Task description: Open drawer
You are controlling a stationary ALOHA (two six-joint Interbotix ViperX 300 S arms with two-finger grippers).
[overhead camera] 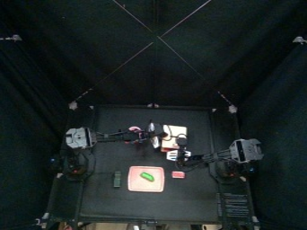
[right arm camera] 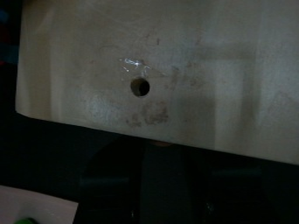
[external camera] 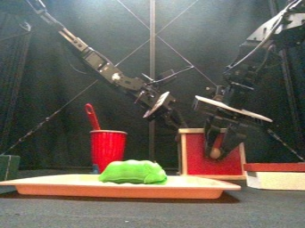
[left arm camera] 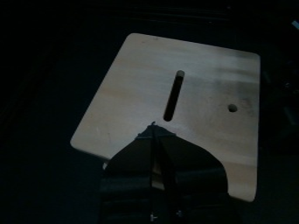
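The drawer (overhead camera: 177,137) is a pale beige box at the table's middle. In the front view it (external camera: 198,150) shows a red face with beige edges. My left gripper (overhead camera: 156,133) hangs over its top at the left side. In the left wrist view the jaws (left arm camera: 156,129) are shut to a point, with nothing between them, above the beige top (left arm camera: 140,79), which has a slot and a small hole. My right gripper (overhead camera: 182,155) is at the drawer's front side (external camera: 219,142). The right wrist view shows a beige panel (right arm camera: 198,61) with a hole close ahead.
A pink tray (overhead camera: 146,177) with a green item (external camera: 134,171) lies at the table's front. A small red block (overhead camera: 180,176) lies to its right. A red cup (external camera: 109,147) stands left of the drawer. A flat red and white thing (external camera: 276,176) lies at the front right.
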